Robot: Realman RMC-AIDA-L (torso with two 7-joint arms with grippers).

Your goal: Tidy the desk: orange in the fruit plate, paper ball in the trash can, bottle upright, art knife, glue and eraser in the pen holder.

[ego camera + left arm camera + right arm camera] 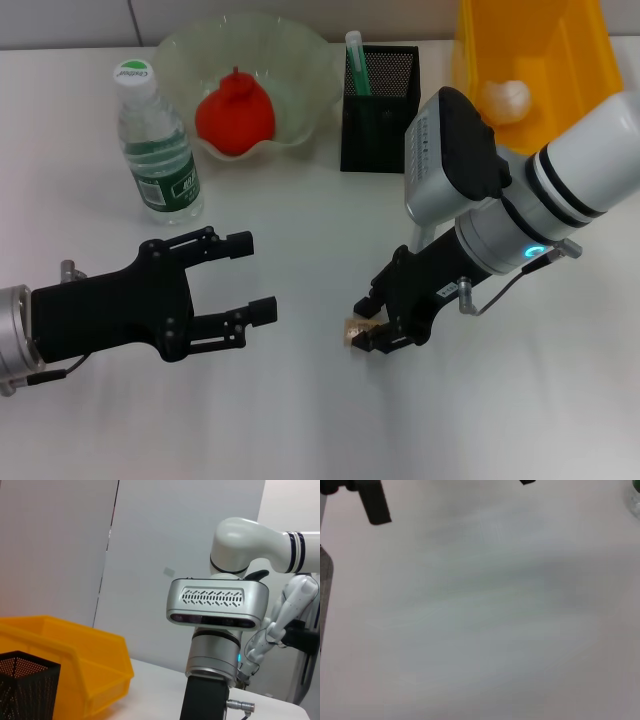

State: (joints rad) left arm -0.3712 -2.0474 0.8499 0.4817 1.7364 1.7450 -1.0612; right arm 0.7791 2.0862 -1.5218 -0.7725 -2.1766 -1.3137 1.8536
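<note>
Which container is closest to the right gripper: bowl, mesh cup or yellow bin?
The black mesh pen holder; the right gripper is down at the eraser.

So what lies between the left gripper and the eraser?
Nothing: in the head view only bare table separates the open left gripper from the eraser, which sits at the right gripper.

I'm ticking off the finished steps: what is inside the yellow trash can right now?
In the head view the trash can holds the white paper ball against its inner wall. The right arm covers the bin's near corner, so anything lying there cannot be seen.
</note>
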